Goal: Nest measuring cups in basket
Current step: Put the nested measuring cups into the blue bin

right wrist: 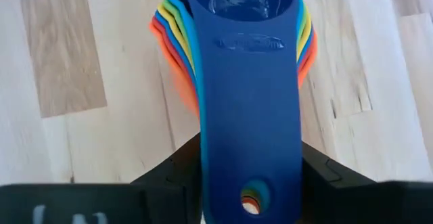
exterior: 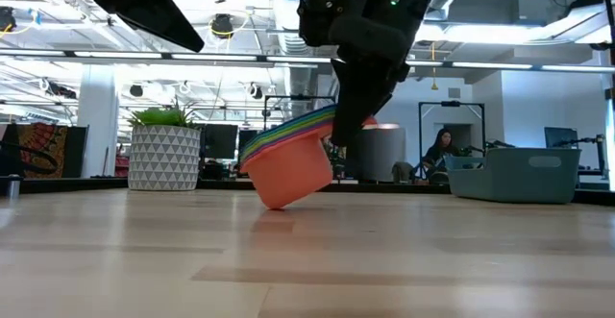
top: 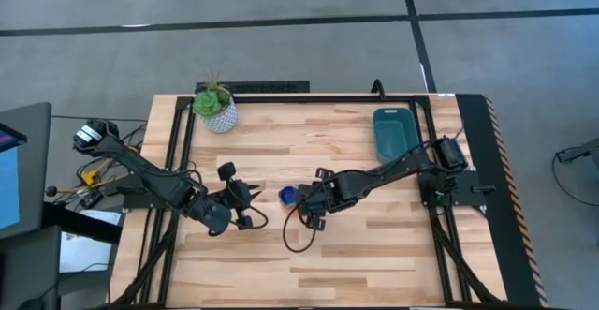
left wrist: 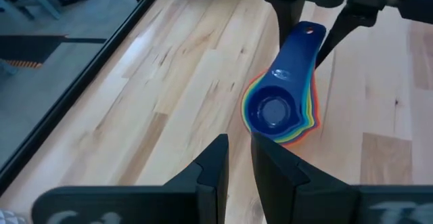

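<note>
The nested stack of small plastic measuring cups (right wrist: 237, 21), navy on top with orange outermost below (exterior: 288, 169), hangs tilted by its flat handles between the right gripper's (top: 301, 200) jaws, which are clamped on those handles, the orange bottom touching or just above the pale wooden surface (top: 374, 254). The left gripper (left wrist: 238, 149) sits just beside the stack, its jaws nearly together and holding nothing. The dark teal rectangular plastic basket (top: 395, 130) lies well apart behind the right jaws, near the surface's far edge.

Embossed mark on the navy cup's handle (right wrist: 250, 45), perhaps lettering (too faint to read), no other legible text
</note>
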You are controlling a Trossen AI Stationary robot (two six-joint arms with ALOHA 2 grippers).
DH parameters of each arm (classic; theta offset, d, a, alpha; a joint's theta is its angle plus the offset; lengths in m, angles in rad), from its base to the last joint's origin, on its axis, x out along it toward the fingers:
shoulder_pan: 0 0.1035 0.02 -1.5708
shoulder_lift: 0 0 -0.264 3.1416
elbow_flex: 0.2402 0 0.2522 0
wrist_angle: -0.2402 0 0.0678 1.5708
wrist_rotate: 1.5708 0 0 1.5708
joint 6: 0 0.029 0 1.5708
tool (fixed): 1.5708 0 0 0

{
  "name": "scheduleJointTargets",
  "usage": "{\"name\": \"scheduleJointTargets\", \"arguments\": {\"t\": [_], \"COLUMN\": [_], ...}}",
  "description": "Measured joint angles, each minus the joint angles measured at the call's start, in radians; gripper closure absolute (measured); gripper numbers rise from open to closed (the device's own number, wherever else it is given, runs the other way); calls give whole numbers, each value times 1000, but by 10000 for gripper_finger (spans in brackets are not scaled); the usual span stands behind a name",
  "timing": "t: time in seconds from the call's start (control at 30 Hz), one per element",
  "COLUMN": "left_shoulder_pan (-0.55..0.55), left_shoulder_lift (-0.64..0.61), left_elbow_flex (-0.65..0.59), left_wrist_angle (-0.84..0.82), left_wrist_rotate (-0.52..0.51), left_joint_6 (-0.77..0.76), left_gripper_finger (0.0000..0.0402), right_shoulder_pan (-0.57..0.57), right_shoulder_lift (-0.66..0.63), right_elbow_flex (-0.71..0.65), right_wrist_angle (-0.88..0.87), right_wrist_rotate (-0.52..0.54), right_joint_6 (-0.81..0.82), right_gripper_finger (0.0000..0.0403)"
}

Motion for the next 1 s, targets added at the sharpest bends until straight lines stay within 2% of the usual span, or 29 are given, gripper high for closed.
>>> {"name": "scheduleJointTargets", "arguments": {"t": [0.1, 0.47, 0.8, 1.0], "left_shoulder_pan": [0, 0, 0, 0], "left_shoulder_lift": [0, 0, 0, 0], "left_elbow_flex": [0, 0, 0, 0], "left_wrist_angle": [0, -15, -14, -14], "left_wrist_rotate": [0, 0, 0, 0], "left_joint_6": [-1, -12, -21, -22], "left_gripper_finger": [347, 347, 347, 347], "right_shoulder_pan": [12, 32, 46, 30], "right_shoulder_lift": [0, -12, -12, -12], "right_elbow_flex": [-25, -225, -230, -230], "right_wrist_angle": [51, 329, 348, 346], "right_wrist_rotate": [28, 28, 15, -60], "right_joint_6": [24, 151, 151, 150], "right_gripper_finger": [233, 234, 233, 201]}}
